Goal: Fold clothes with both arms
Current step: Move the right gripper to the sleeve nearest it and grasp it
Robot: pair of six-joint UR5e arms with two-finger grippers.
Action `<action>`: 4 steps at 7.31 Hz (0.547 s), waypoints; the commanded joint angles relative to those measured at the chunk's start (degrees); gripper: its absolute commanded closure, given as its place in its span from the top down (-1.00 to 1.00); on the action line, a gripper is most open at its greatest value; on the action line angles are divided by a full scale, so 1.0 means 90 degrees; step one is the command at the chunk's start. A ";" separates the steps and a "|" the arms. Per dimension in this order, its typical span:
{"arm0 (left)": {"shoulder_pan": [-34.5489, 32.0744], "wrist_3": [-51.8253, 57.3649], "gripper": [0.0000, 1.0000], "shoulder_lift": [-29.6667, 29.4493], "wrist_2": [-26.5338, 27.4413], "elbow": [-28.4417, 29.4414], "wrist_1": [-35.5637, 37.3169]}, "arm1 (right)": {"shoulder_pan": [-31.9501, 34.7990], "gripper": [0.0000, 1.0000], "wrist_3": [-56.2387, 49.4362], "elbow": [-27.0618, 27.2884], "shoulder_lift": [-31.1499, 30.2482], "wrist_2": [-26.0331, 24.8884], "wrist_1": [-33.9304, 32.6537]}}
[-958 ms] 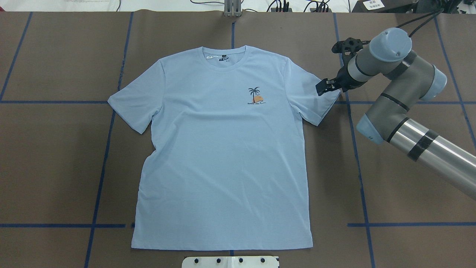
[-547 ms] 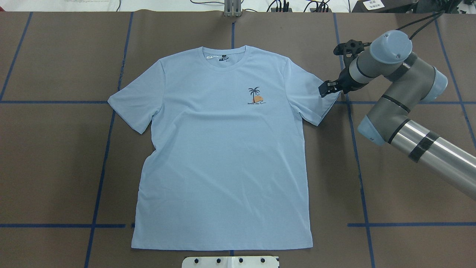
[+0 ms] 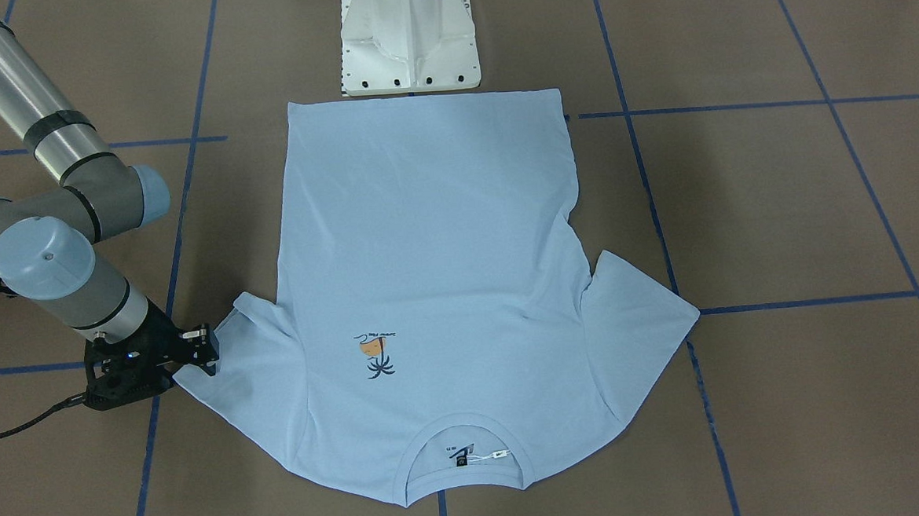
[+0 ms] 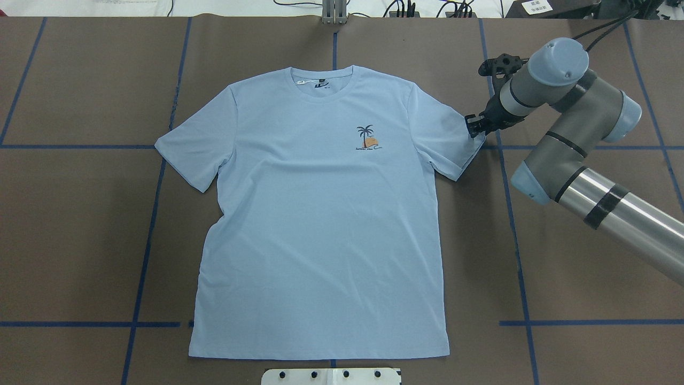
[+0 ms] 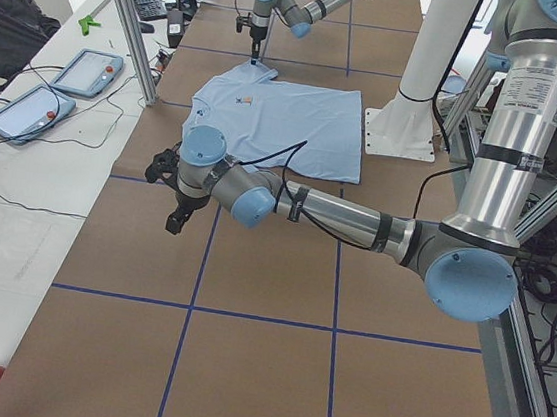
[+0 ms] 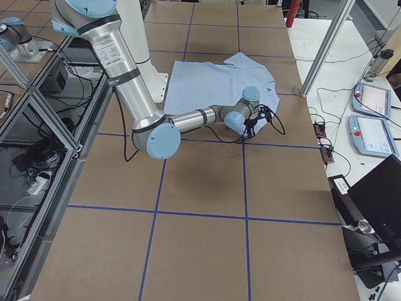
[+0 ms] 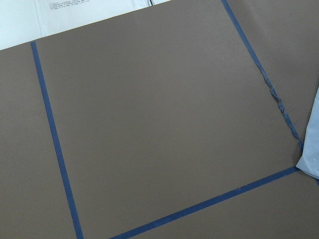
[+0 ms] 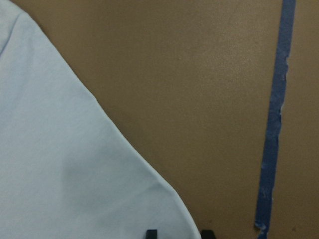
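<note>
- One gripper, the left gripper [image 5: 174, 222], hangs pointing down over the bare brown table [image 4: 80, 240], off to one side of the T-shirt [image 4: 320, 224] and not touching it. I cannot tell whether it is wide or narrow.
- Behind it, the left arm [image 5: 338, 213] stretches low across the table.
- Blue tape lines [image 4: 144, 251] cross the table in a grid. The left wrist camera sees mostly these, plus a sliver of pale cloth at its right edge.
- Pale blue and face up, the T-shirt lies flat in the middle of the table, both sleeves spread, its hem near the white base plate [image 4: 331, 376].
- Inside the collar [image 3: 462, 421] sits a black label [image 4: 321, 84] with a white tag [image 4: 302, 83] beside it; any writing is too small to read.
- On the chest is a palm-tree print [image 4: 366, 138] in navy and orange, with a line of script beneath — unreadable.
- Pointing down, the right gripper [image 4: 473, 127] is at the tip of the sleeve [image 4: 454, 144]. Its fingertips [image 8: 151, 234] stand a little apart, either side of the sleeve's edge — not closed on it.
- Behind that, the right arm [image 4: 614, 208] comes in from the lower right of the overhead view.
</note>
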 commanded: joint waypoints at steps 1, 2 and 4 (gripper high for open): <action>0.0000 -0.0003 0.99 -0.0007 0.0000 -0.0014 0.0003 | 0.0023 -1.00 0.0012 0.0049 0.0031 0.0036 -0.0089; 0.0000 -0.0003 0.98 0.0003 -0.0010 -0.0014 0.0003 | 0.0023 -1.00 0.0041 0.0184 0.0031 0.0036 -0.0030; -0.0010 -0.0003 0.98 0.0032 -0.0010 -0.0004 0.0003 | -0.0035 -1.00 0.0457 0.0643 0.0070 0.0027 -0.0001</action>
